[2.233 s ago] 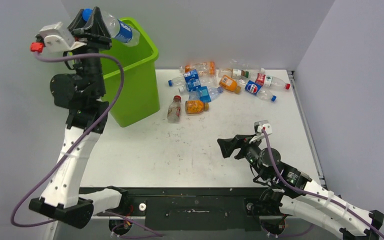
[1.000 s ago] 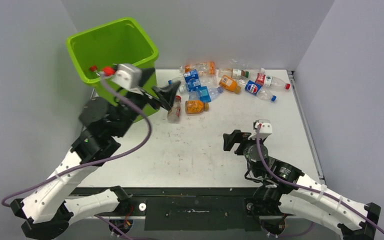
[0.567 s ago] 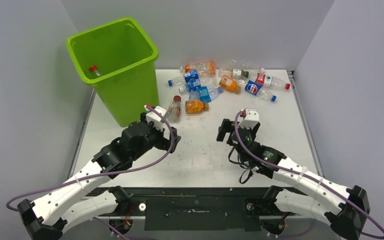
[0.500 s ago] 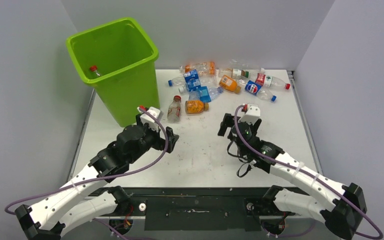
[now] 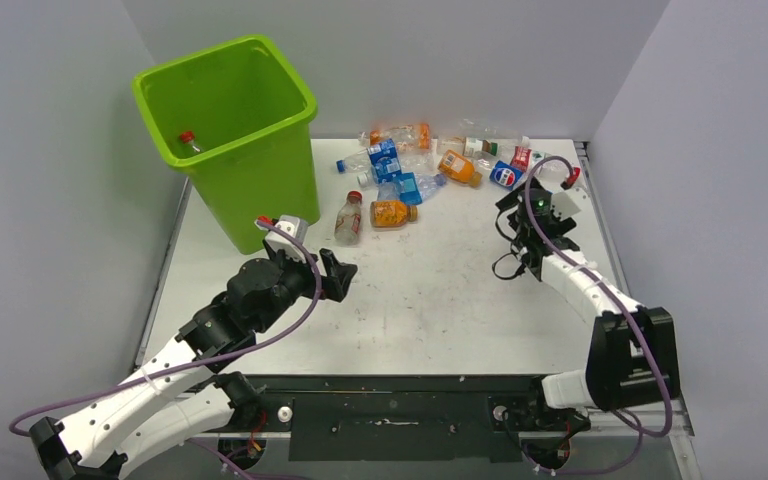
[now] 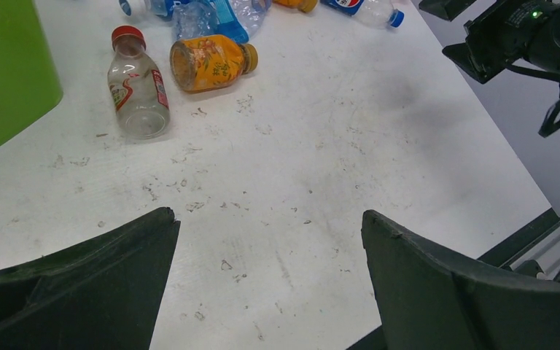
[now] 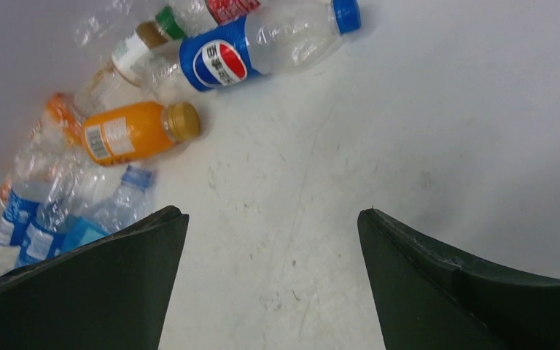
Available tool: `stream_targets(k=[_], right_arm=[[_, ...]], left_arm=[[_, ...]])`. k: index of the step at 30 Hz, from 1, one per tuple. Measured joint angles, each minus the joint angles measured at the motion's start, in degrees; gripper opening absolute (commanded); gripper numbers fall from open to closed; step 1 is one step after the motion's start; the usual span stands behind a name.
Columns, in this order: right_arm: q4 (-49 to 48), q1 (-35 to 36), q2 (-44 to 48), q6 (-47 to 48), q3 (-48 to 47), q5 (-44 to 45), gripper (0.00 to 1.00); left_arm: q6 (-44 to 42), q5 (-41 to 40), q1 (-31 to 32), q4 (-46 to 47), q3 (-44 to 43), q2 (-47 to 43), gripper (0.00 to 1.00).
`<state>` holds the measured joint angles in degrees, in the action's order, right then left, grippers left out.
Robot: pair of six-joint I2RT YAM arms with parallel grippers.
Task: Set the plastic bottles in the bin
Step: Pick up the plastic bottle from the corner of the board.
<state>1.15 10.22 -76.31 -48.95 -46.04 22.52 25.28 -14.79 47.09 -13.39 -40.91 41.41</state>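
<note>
The bin (image 5: 260,190) was lime green all over. The worktop (image 5: 410,300) was white, flecked with small dark scuffs. The walls (image 5: 50,250) were pale lilac-grey.

The Pepsi bottle (image 7: 240,55) was clear, with a blue cap and a blue label bearing a red, white and blue roundel. The orange bottle (image 7: 127,133) had a tan cap and a white barcode patch. The crumpled bottles (image 7: 36,226) were clear with blue labels. The squat bottle (image 6: 137,86) was clear, with a red cap and a red-and-white label. The amber bottle (image 6: 208,62) had a patterned orange label and an amber cap.

The left end effector (image 6: 267,219) and the right end effector (image 7: 271,213) were black. The arms (image 5: 150,375) were white with black joints.
</note>
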Motion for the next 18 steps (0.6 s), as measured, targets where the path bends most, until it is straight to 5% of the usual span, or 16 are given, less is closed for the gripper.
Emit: stream_targets(k=[10,18], right_arm=[[-9.8,-18.3,-22.5,-6.9,-16.7,-6.2,0.90],[-12.4,-23.9,-39.9,-8.9,-30.9,-9.8,0.90]], left_arm=[[0.0,-2.5,0.1,0.1,0.8,-0.8,0.96],[-0.5,-4.3,0.1,0.2,1.0,0.9,0.96]])
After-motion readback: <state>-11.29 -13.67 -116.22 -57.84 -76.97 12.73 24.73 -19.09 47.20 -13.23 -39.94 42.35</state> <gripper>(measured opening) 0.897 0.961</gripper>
